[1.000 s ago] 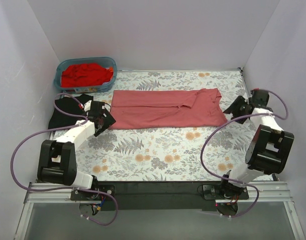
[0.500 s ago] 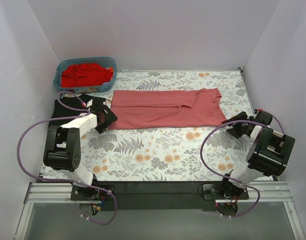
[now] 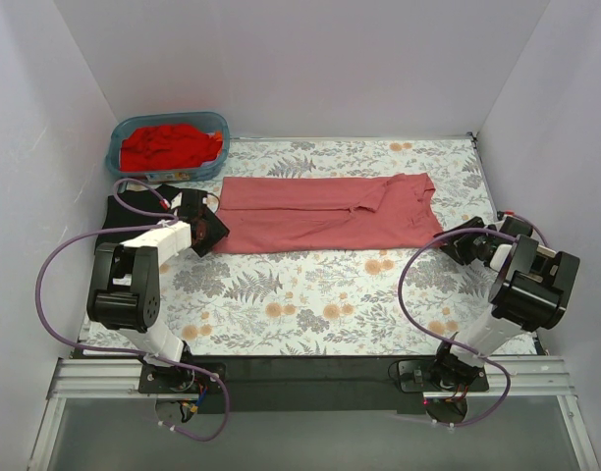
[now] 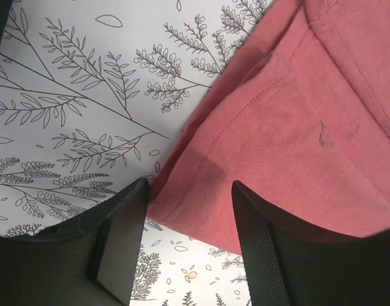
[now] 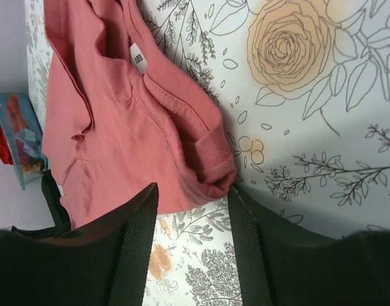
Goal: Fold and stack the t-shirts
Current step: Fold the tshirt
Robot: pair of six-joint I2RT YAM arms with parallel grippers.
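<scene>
Salmon t-shirt [image 3: 325, 211]: dusty pink and plain, folded lengthwise into a long flat band. A seam ridge runs along its middle, and there are soft wrinkles near the right end.
Where it lies: on the far half of the floral table cover [image 3: 310, 294], between the two grippers.
Left gripper [image 3: 204, 233]: down at the shirt's near-left corner. The left wrist view shows its jaws parted, one on each side of the stitched hem corner [image 4: 201, 172] – not pinched on the cloth.
Right gripper [image 3: 458, 243]: at the near-right corner. Its jaws are likewise apart, with the rolled edge of the fold [image 5: 211, 169] between them, and it is not clamped.
Black t-shirt [image 3: 124, 218]: a flat, folded dark rectangle at the left edge, just beside the left gripper and partly under that arm's wrist.
Red t-shirts [image 3: 171, 145]: bunched inside a blue bin [image 3: 114, 149] at the far-left corner, apart from the pink one.
Cables: purple loops [image 3: 45, 285] hang off both arms, out over the table's edges (none lies on the shirt).
Long axis: left to right across the table – parallel to its far edge.
Which way it points: the collar end is to the right, with a white neck label [image 5: 139, 58] showing there. The hem is to the left.
</scene>
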